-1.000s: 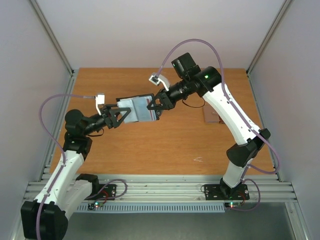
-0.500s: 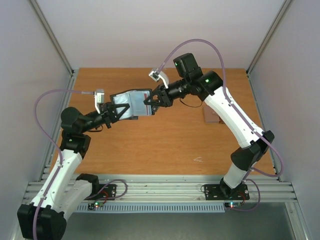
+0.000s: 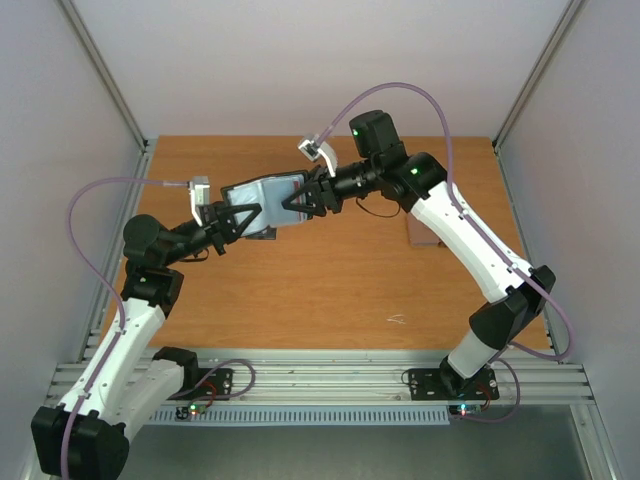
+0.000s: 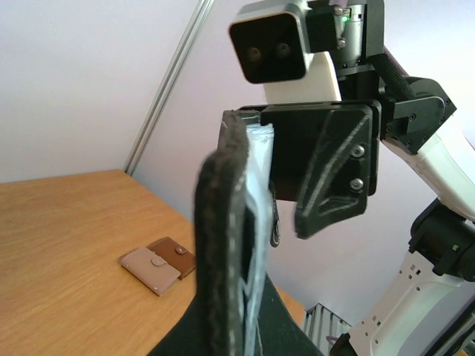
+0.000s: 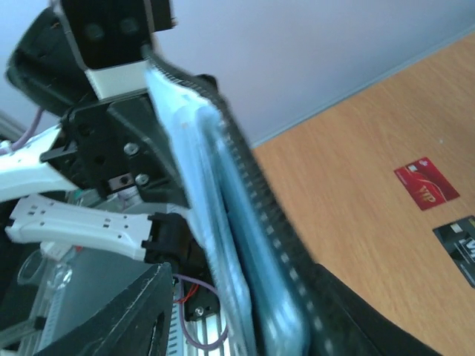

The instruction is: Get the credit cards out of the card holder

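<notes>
Wooden table (image 3: 330,290), grey walls all round, and both arms met up in the air over the far left part of it. Between them hung the card holder (image 3: 265,193), lifted clear of the wood, black outside, pale blue-grey pockets showing.

The left gripper (image 3: 248,218) had it by the near-left edge, jaws clamped together on it. From the left wrist the holder stood straight up out of those fingers, seen edge-on, black cover to the left and pale lining to the right.

The right gripper (image 3: 293,205) was at the opposite edge. Its jaws were parted and straddled the holder. On the right wrist view one finger (image 5: 141,311) stood off the pale pocket side with a gap showing, and the other lay close by the black cover; whether that one touched, I couldn't tell.

Down on the table lay a dark red credit card (image 5: 426,185), flat, and just beside it a black card (image 5: 459,246) cut off by the picture's edge.

Over to the right, two wallets, one pinkish-tan and one brown, were flat on the wood, well apart from the action. Edge-on, the pockets didn't show whether any cards sat inside.
</notes>
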Robot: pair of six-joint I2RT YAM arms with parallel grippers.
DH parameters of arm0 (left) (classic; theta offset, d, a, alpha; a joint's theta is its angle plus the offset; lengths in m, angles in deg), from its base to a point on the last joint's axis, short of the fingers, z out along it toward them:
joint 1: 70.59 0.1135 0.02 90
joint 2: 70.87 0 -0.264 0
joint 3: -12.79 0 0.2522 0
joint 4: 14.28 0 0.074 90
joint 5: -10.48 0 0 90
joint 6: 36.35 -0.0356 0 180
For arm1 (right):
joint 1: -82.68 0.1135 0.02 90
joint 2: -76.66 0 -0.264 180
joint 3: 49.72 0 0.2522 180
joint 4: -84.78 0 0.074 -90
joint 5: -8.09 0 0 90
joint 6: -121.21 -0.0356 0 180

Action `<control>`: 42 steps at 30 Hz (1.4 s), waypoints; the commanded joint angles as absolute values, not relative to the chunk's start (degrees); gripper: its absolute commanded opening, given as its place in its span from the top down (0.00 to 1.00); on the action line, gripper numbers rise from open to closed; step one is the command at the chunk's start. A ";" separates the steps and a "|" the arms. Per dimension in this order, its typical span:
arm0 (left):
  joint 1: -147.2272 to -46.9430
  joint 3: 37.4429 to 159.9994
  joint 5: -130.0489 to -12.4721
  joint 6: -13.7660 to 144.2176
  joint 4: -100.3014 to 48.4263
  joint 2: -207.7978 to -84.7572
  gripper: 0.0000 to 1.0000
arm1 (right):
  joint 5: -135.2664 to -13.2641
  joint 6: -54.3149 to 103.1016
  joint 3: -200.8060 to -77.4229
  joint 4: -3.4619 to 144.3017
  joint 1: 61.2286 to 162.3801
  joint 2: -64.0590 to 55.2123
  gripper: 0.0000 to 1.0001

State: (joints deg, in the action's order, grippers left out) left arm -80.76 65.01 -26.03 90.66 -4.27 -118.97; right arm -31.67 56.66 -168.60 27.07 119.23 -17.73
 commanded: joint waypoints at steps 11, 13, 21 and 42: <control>-80.87 67.33 -24.61 87.54 0.91 -119.03 1.00 | -22.42 55.36 -165.55 27.65 113.10 -12.39 0.58; -80.87 67.47 -24.55 87.49 0.85 -119.08 1.00 | -23.77 53.67 -165.36 28.93 113.17 -12.85 0.64; -80.87 67.42 -24.51 87.53 0.77 -119.04 1.00 | -26.38 51.88 -165.43 31.35 113.90 -14.17 0.70; -80.96 66.84 -24.33 87.78 1.11 -118.99 1.00 | -29.78 53.16 -169.51 31.18 120.28 -18.98 0.79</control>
